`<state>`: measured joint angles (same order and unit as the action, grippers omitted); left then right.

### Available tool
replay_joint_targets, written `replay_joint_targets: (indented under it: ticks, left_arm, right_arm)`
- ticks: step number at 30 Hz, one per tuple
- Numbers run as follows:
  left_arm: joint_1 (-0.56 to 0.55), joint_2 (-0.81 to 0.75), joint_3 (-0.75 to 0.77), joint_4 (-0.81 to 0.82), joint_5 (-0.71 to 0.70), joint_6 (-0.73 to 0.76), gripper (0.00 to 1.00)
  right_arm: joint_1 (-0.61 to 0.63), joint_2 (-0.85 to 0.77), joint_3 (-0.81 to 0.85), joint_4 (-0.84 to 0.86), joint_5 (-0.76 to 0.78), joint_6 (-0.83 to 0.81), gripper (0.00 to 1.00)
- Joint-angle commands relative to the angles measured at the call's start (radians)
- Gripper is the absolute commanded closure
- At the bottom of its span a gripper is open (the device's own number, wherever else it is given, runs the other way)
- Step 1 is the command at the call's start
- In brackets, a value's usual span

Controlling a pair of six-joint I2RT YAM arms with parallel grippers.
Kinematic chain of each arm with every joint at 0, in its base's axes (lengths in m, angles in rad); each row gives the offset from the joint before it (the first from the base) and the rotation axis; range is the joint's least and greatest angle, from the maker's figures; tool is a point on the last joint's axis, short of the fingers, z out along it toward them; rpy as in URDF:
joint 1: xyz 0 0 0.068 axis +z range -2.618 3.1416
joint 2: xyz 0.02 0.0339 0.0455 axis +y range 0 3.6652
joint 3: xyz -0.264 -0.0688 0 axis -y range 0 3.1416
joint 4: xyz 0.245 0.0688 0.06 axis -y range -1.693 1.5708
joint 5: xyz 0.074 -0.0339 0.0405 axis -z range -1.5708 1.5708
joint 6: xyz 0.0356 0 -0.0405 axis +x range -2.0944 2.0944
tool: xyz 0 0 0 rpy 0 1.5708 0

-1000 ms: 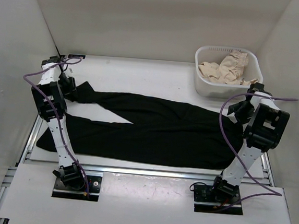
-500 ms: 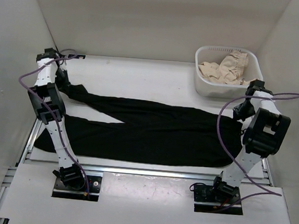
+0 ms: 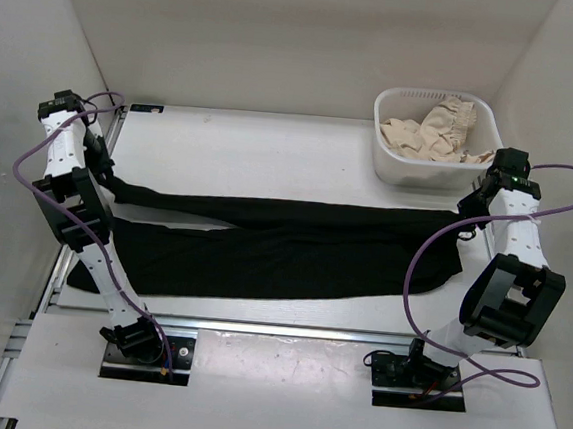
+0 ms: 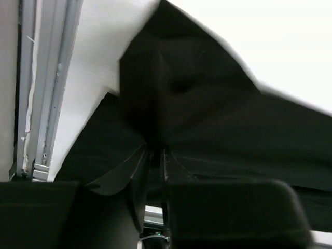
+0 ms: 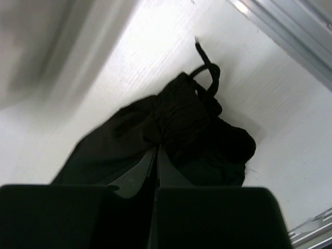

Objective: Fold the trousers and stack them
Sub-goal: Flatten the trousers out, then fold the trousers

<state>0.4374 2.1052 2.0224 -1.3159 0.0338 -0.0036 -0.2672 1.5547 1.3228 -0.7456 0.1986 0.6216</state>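
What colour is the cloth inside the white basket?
Beige; the cloth shows best in the top external view.

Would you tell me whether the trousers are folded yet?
Not folded: the trousers stretch full length across the table, legs apart at the left.

The far half of the bench (image 3: 251,156) lies open beyond the stretched trousers (image 3: 283,254). A white basket (image 3: 416,173) blocks the far right corner.

One pair of black trousers (image 3: 283,249), one white basket (image 3: 386,133) holding one beige garment (image 3: 435,127), and two robot arms, left arm (image 3: 71,206) and right arm (image 3: 518,230), share one table (image 3: 262,152).
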Motion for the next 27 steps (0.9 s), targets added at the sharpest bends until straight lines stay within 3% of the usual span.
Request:
replay_joint_targets:
  ticks: [1,6,7,8,12,16,19,27]
  left_arm:
    - [0.009,0.033,0.028,0.0,-0.002,0.004,0.72]
    - [-0.025,0.278,0.278,0.0,0.012,0.004,0.66]
    - [-0.025,0.306,0.307,0.0,0.012,0.004,0.59]
    - [-0.037,0.321,0.321,0.009,0.012,0.004,0.43]
    - [-0.037,0.203,0.178,0.104,-0.012,0.004,0.22]
    - [0.036,0.093,0.008,0.129,-0.035,0.004,0.2]
    - [0.113,0.056,-0.077,0.139,0.027,0.004,0.2]
    - [0.126,0.094,-0.145,0.17,0.117,0.004,0.23]
  right_arm:
    - [-0.007,-0.018,-0.025,0.054,-0.025,-0.045,1.0]
    - [0.002,0.019,-0.022,0.063,-0.025,-0.045,1.0]
    - [0.012,0.028,-0.008,0.063,-0.025,-0.045,1.0]
    - [0.013,0.047,0.015,0.063,-0.025,-0.045,1.0]
    - [0.022,0.071,0.033,0.049,-0.016,-0.054,1.0]
    - [0.022,0.091,0.052,0.029,-0.016,-0.063,1.0]
    - [0.022,0.114,0.062,0.018,-0.016,-0.072,1.0]
    - [0.066,0.146,0.101,-0.02,-0.002,-0.072,1.0]
